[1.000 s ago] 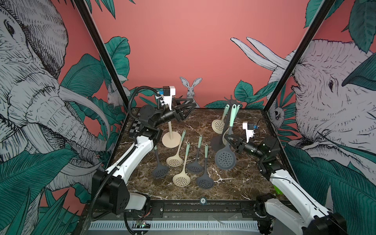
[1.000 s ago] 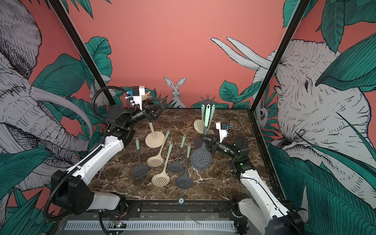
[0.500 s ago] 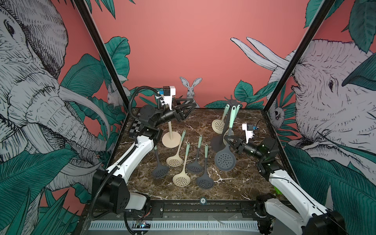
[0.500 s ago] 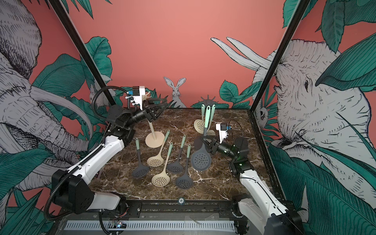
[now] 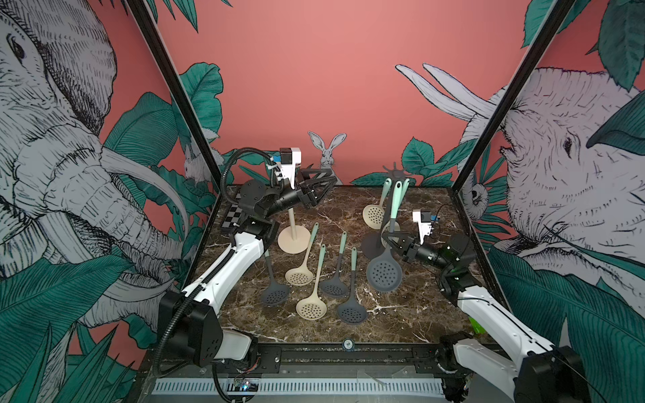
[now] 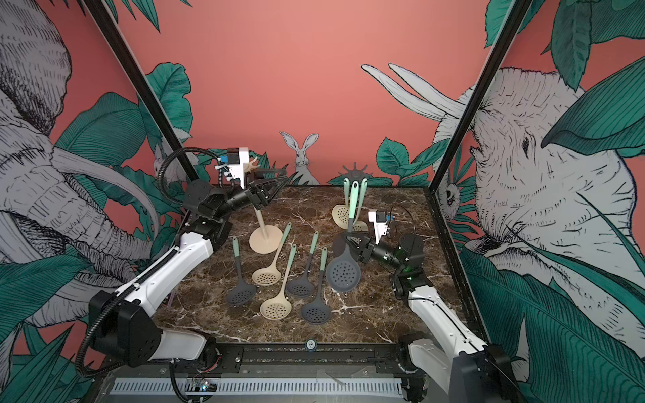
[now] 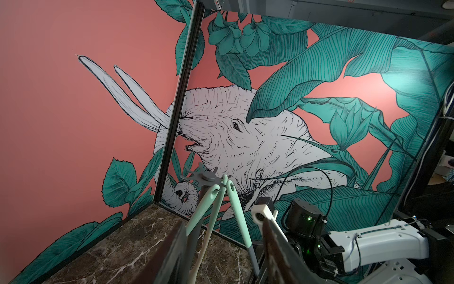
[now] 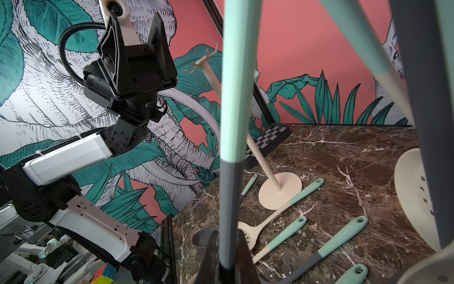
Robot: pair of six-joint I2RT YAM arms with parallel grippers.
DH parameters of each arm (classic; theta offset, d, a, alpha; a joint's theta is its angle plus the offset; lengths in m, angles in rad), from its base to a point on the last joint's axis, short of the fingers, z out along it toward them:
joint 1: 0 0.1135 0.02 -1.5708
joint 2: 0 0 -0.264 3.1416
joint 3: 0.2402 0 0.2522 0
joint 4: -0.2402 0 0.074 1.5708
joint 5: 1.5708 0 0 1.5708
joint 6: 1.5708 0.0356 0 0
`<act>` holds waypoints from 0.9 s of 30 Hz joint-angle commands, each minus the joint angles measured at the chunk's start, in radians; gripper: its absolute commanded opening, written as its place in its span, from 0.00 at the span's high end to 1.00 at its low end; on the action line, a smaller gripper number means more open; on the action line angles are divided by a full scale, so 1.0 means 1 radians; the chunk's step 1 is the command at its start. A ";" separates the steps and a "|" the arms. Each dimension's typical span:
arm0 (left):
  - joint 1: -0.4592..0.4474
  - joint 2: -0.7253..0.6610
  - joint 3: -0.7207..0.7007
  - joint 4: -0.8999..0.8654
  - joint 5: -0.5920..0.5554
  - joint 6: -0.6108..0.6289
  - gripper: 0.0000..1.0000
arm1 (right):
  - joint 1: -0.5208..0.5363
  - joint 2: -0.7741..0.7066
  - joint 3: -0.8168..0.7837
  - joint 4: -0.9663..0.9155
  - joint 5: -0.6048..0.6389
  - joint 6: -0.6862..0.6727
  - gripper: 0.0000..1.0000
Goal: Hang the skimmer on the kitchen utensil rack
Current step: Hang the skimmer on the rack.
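1. The right gripper [image 5: 392, 240] has its fingers [image 8: 210, 255] pinching the grey skimmer [image 5: 384, 274] low on its handle, with the head hanging above the desk [image 5: 401, 324].
2. The skimmer's mint handle tip reaches the hooks of the grey rack [image 5: 395, 171]; I cannot tell whether it is hooked.
3. The left gripper [image 5: 328, 181] has its fingers [image 7: 275, 246] spread and empty, raised near the top of the beige stand [image 5: 294, 240].

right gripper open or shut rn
Shut on the grey skimmer: the right wrist view shows the right gripper pinching its handle from both sides, with no gap.
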 commanded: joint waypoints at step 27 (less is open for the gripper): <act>-0.001 -0.026 -0.023 0.028 0.022 0.009 0.48 | -0.017 0.058 -0.003 -0.102 -0.019 -0.026 0.78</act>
